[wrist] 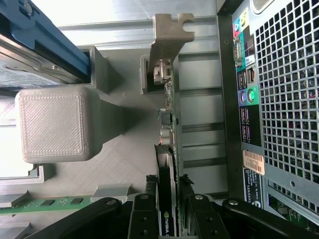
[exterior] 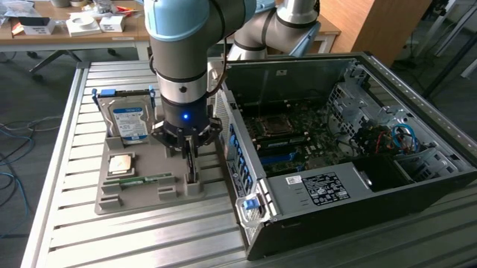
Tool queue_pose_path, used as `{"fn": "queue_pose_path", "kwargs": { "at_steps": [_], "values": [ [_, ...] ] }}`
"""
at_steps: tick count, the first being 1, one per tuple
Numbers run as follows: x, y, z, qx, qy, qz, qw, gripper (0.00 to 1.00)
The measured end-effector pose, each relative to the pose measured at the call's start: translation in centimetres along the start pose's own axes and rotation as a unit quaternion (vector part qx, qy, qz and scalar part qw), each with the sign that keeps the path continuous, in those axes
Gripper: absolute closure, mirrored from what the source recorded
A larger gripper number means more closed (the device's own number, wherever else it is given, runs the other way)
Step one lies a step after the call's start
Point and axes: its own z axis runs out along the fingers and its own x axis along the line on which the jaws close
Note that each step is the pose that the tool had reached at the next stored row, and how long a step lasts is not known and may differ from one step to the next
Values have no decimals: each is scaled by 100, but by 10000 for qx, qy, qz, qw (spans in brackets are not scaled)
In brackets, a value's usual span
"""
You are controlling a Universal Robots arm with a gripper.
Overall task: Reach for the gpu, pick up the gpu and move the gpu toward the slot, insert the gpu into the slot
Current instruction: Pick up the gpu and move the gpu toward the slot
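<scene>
The gpu [exterior: 191, 167] stands on edge in a slot of the grey holder [exterior: 142, 198], its dark card [wrist: 167, 164] running up to a pale metal end bracket [wrist: 169, 40]. My gripper [exterior: 187, 152] has come straight down over it. In the wrist view the gripper [wrist: 168, 191] straddles the card's near end, one black finger [wrist: 144, 214] on each side, close to the card with thin gaps left. The slot is in the holder beside the open case; I can see it under the gripper.
The holder also carries a blue-labelled hard drive [exterior: 128, 120], a CPU [exterior: 122, 163] and a green memory stick [exterior: 138, 181]. The open computer case [exterior: 335, 187] stands close on the exterior view's right; its perforated rear panel [wrist: 284, 99] is beside the gpu.
</scene>
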Motion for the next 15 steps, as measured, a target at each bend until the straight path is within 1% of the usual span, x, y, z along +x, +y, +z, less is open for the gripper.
{"fn": "queue_pose_path", "kwargs": {
  "at_steps": [1,2,3,10,11,13,15],
  "values": [
    [0,0,0,0,0,0,10000,67],
    [0,0,0,0,0,0,10000,73],
    [0,0,0,0,0,0,10000,73],
    [0,0,0,0,0,-1,10000,73],
    [0,0,0,0,1,-20,10000,73],
    [0,0,0,-4,9,-183,9998,73],
    [0,0,0,-6,13,-260,9997,73]
  ]
}}
